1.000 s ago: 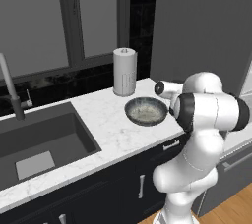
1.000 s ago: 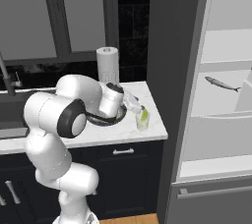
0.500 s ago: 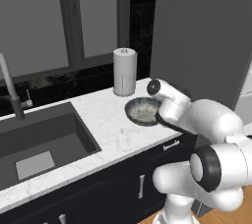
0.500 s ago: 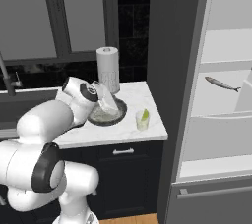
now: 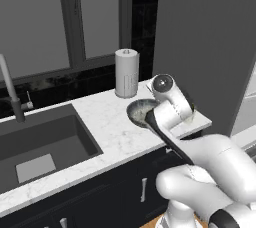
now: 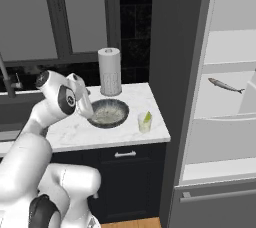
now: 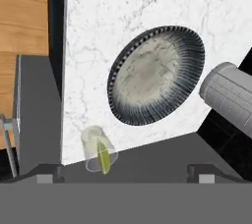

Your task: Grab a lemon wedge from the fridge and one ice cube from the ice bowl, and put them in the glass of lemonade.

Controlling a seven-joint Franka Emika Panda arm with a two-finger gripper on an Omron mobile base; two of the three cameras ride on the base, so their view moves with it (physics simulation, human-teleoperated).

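Observation:
The ice bowl sits on the marble counter, dark and ribbed with a pale speckled inside; I cannot make out a separate ice cube in it. Beside it stands the glass of lemonade, and a yellowish-green lemon wedge leans inside it. My gripper hovers open above the counter, looking down on bowl and glass, with nothing between its fingers. From the right base the gripper hangs over the left rim of the bowl, and the glass is to the right. The fridge stands open.
A white paper-towel roll stands behind the bowl, near the wall. A grey fish lies on a fridge shelf. The sink and its tap lie to the left. My arm covers part of the bowl.
The hand has swung left, from beside the glass to above the bowl's left side. The jaws have stayed wide. Bowl and glass have not moved.

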